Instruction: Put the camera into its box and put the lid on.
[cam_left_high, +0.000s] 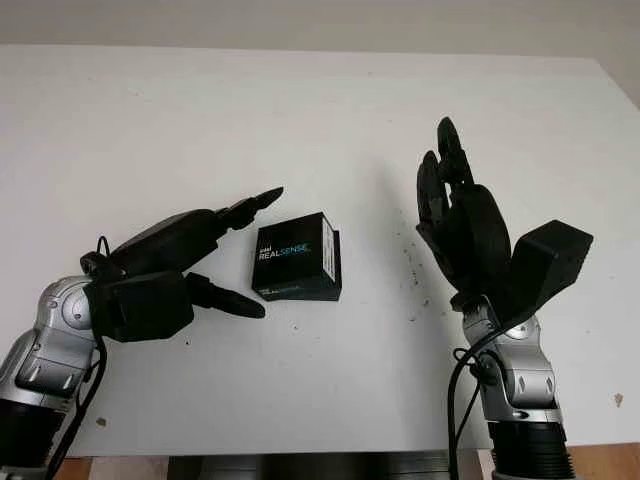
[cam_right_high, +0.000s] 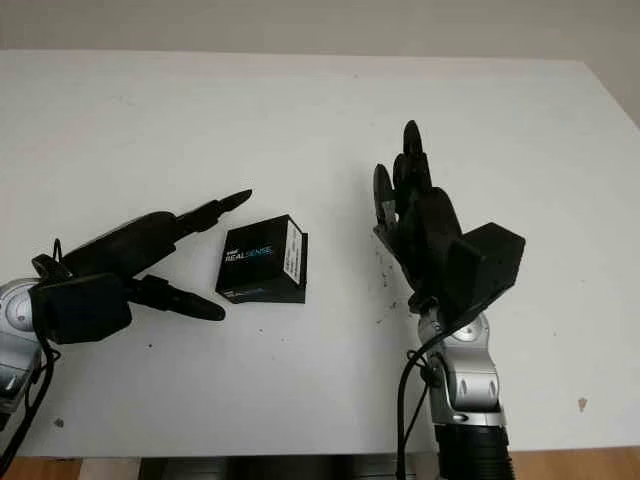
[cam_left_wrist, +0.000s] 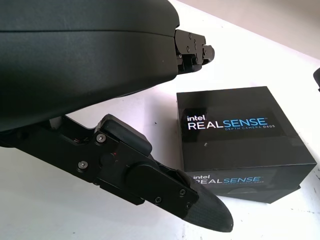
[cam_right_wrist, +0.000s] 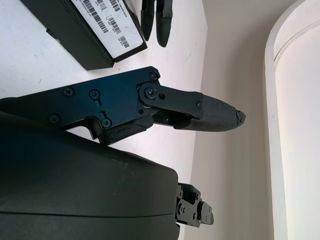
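White table (cam_left_high: 320, 110) fills the scene, with a pale wall along its far edge and small dark specks (cam_left_high: 415, 262) scattered near its middle. One container is present: a black box (cam_left_high: 297, 258) printed "intel REALSENSE", standing closed on the table with its lid seated; its contents cannot be seen. A white barcode label (cam_right_wrist: 112, 25) covers the side facing the right hand. The box sits near the table's centre, between the two hands and closer to the left one. The left hand (cam_left_high: 215, 260) is open and holds nothing; it is just beside the box's left side, with one finger (cam_left_high: 250, 208) reaching past the far left corner and the thumb (cam_left_high: 225, 299) pointing at the near left corner, neither visibly touching the box. The right hand (cam_left_high: 455, 215) is open and holds nothing; it is raised above the table, well apart from the box on its right side, fingers pointing away from the robot. No contact between either hand and the box is visible.
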